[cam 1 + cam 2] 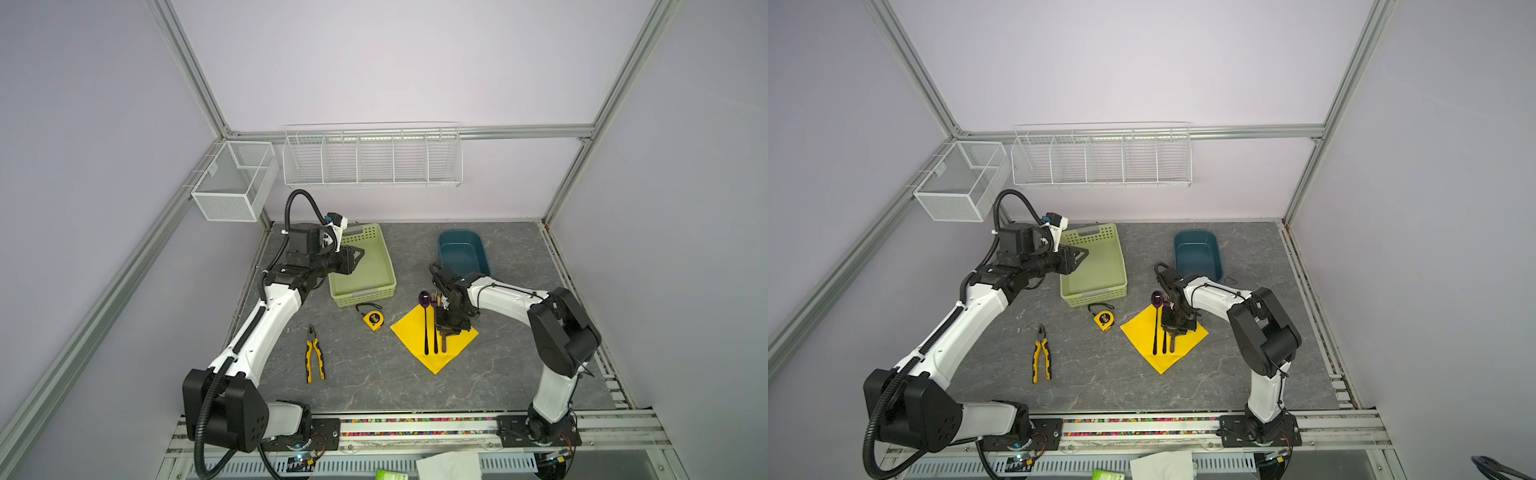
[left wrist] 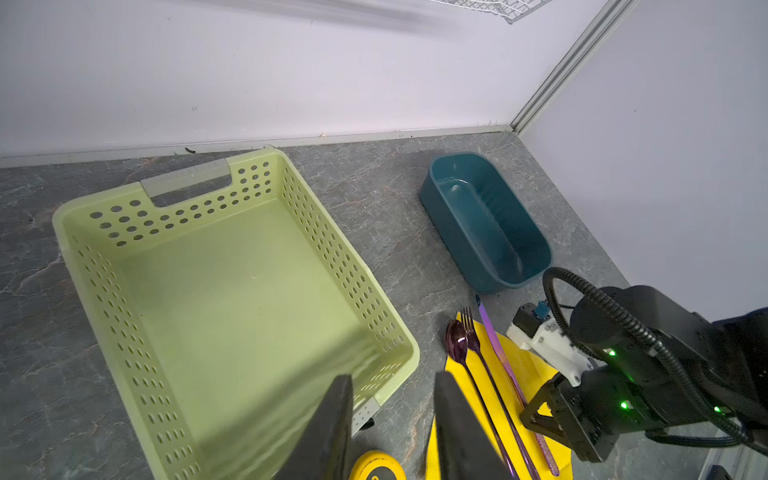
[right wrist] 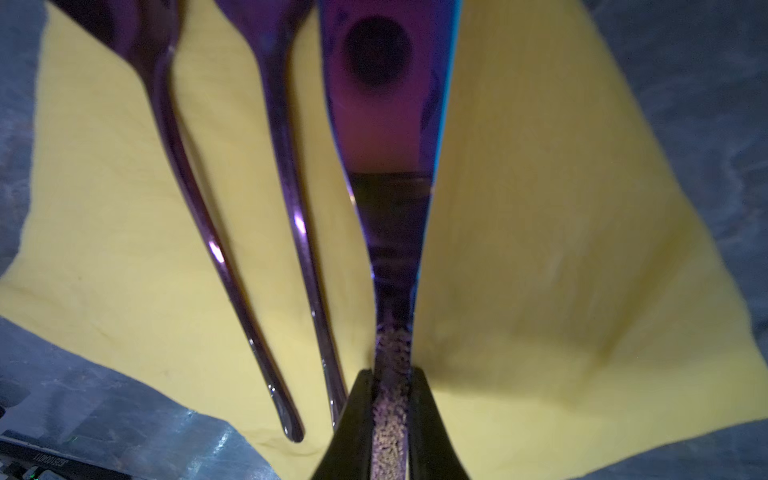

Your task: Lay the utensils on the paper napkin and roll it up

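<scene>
The yellow paper napkin (image 1: pixel 413 338) (image 1: pixel 1142 334) lies flat like a diamond right of the table's middle. On it a dark spoon (image 1: pixel 424 320) and fork (image 1: pixel 434 328) lie side by side, purplish heads toward the back wall. A third utensil, a purple knife (image 3: pixel 386 124) with a speckled handle, lies beside them on the napkin (image 3: pixel 540 249). My right gripper (image 1: pixel 445 331) (image 3: pixel 390 399) is shut on that handle. My left gripper (image 1: pixel 359 252) (image 2: pixel 392 380) hovers open and empty over the near edge of the green basket.
A pale green perforated basket (image 1: pixel 390 270) stands at the back left, a teal tub (image 1: pixel 441 245) at the back right. A yellow tape measure (image 1: pixel 373 320) and yellow-handled pliers (image 1: pixel 313 355) lie left of the napkin. Wire baskets (image 1: pixel 372 158) hang on the back wall.
</scene>
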### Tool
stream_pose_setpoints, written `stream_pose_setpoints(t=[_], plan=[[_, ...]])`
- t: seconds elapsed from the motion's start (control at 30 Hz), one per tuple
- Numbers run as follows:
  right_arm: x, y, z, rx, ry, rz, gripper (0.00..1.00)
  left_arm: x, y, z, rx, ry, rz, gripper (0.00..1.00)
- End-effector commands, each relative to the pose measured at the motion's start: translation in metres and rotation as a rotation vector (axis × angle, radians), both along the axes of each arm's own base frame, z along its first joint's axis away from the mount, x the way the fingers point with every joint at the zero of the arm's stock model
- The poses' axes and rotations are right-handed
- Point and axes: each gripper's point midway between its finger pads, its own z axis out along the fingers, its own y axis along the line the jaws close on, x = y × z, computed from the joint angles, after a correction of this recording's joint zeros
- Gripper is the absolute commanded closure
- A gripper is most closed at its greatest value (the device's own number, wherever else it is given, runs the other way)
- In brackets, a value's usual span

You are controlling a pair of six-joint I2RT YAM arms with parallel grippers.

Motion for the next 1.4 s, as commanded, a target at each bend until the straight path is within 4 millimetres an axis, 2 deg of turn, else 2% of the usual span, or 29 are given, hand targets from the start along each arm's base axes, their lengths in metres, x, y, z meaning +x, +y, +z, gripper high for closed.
stream_pose_setpoints(t=[0.0, 0.67, 1.37], plan=[[-0.0062, -0.0021, -0.0085, -0.015, 0.025, -0.013, 0.93, -0.0019, 0.0001, 0.0046, -0.016, -0.01, -0.007, 0.66], [-0.0099, -0.0032, -0.0124, -0.029, 0.037, -0.003, 0.82, -0.0023, -0.0028, 0.0043, -0.036, -0.002, -0.017, 0.66], [-0.0103, -0.0012, -0.0106, -0.03, 0.03, 0.004, 0.79, -0.0029, -0.0019, 0.005, -0.031, -0.005, -0.015, 0.66]])
